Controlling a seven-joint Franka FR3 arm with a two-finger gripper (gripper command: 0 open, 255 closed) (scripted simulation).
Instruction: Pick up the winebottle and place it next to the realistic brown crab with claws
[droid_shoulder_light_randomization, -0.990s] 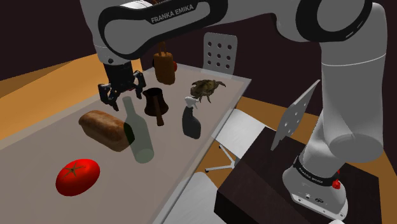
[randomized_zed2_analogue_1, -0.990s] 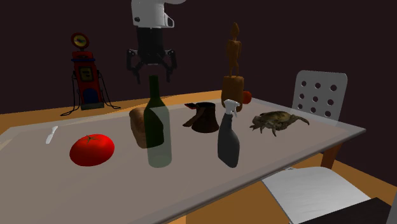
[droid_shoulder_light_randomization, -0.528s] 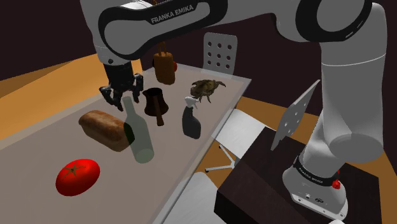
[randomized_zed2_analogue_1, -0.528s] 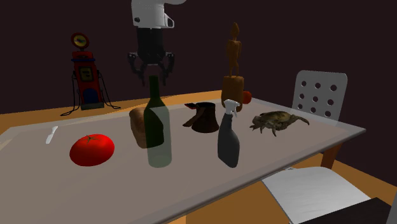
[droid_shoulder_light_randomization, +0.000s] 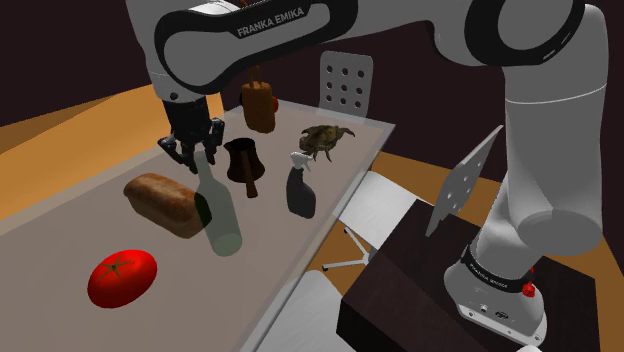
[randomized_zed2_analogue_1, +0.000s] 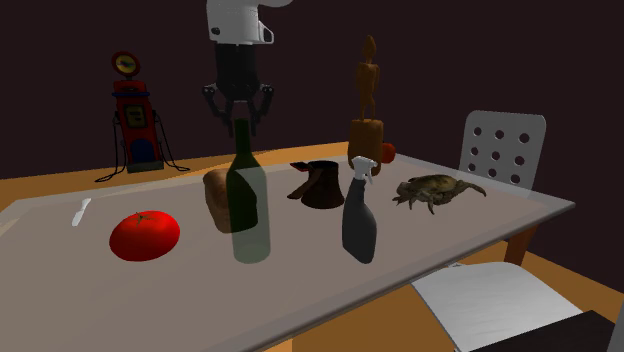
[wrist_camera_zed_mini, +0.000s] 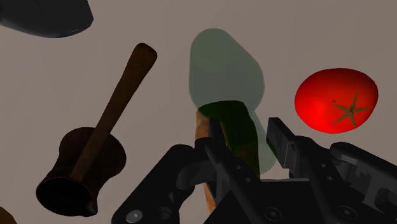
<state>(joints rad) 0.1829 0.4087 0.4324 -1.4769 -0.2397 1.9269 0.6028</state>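
The arm points down, pincer (randomized_zed2_analogue_1: 240, 124) partly open astride the neck of the winebottle (randomized_zed2_analogue_1: 248, 205).

Place: looks like somebody's dining room at home, honestly
Furniture: one long table (randomized_zed2_analogue_1: 480, 222) with a white holey chair (randomized_zed2_analogue_1: 503, 148) beside it, on an orange-brown floor (randomized_zed2_analogue_1: 560, 275)
Food: tomato (randomized_zed2_analogue_1: 145, 235), bread loaf (droid_shoulder_light_randomization: 165, 203) and a wine bottle (randomized_zed2_analogue_1: 248, 205) sitting out on the table
Clutter: sprayer (randomized_zed2_analogue_1: 359, 222), brown figure (randomized_zed2_analogue_1: 367, 100), a crab (randomized_zed2_analogue_1: 432, 189)
Decor: retro red gas pump (randomized_zed2_analogue_1: 136, 125) by the dark wall (randomized_zed2_analogue_1: 480, 60), total home knick-knack stuff
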